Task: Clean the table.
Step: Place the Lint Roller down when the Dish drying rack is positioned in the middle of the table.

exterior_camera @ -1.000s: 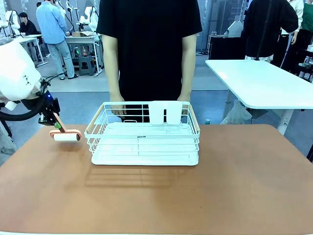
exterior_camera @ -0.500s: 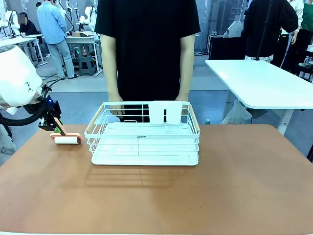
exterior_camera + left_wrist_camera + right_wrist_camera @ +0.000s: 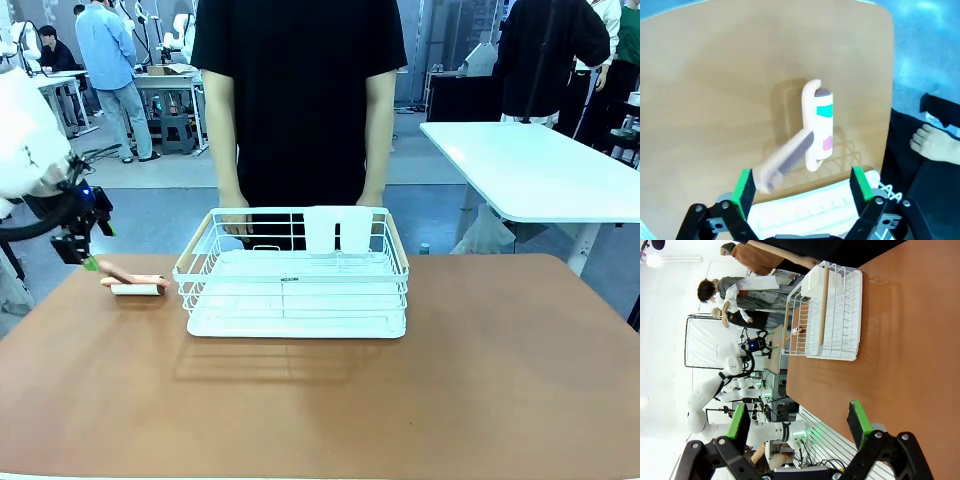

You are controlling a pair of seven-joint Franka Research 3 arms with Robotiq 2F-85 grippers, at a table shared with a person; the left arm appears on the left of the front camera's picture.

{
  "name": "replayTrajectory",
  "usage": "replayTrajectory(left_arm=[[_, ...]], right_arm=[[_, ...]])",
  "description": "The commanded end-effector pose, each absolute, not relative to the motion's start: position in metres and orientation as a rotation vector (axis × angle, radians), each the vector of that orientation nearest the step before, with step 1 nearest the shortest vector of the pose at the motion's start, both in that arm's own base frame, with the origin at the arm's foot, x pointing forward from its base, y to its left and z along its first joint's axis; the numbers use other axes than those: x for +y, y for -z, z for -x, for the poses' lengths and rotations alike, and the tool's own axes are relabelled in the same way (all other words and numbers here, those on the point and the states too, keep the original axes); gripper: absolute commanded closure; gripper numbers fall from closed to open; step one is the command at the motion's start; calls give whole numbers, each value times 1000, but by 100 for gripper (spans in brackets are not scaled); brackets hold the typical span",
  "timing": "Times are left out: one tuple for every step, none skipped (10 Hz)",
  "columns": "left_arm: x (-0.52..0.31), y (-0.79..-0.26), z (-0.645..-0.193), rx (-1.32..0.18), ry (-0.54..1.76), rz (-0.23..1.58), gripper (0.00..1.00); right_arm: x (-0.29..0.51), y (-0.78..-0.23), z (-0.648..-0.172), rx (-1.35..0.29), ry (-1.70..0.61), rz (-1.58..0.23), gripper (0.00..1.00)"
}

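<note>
Brown tabletop (image 3: pixel 300 400) spreads wide across my front view, its long axis running left to right, with a white wire rack (image 3: pixel 295 275) set toward the far edge and a person's hands (image 3: pixel 236 213) on the rack's back rim. My left gripper (image 3: pixel 80 250) hangs at the table's far-left corner, jaws apart and gripping nothing; just below and to its right a pink lint roller (image 3: pixel 135 283) has its head at the table and its handle still up in the air, beside the rack.

On my left wrist view, the green pads (image 3: pixel 745 186) stand wide apart and the lint roller (image 3: pixel 812 127) has its head at the table (image 3: pixel 715 75) ahead of them, handle blurred and slanting back toward the left finger, no pad touching it.

From my right wrist view, the right gripper (image 3: pixel 797 424) is spread open over bare table (image 3: pixel 910 350), clasping nothing, with the rack (image 3: pixel 832 315) well ahead and the left gripper (image 3: pixel 771 346) beyond it.
</note>
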State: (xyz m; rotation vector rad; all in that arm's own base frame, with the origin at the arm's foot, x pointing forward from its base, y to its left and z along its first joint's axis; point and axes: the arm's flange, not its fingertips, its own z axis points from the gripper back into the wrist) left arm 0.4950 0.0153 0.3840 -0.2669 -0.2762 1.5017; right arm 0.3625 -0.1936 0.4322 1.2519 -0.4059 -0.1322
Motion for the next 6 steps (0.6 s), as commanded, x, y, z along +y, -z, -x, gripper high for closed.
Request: replayTrajectory(left_arm=[[1, -424, -467, -249, -1502, 154, 0], [-1, -439, -455, -188, -1501, 167, 0], [0, -445, -450, -194, -1509, 180, 0], [2, -443, -452, -180, -1547, 185, 0], [8, -432, -461, -154, -1493, 171, 0], [-2, -447, -451, -203, -1497, 177, 0]], right_arm=[[-193, -436, -362, -416, 126, -1268, 0], [-193, -436, -362, -416, 126, -1268, 0], [-193, -436, -362, -416, 126, -1268, 0], [-193, -436, -362, -416, 126, -1268, 0], [-193, -436, -362, -416, 126, -1268, 0], [-193, -436, -362, -416, 126, -1268, 0]])
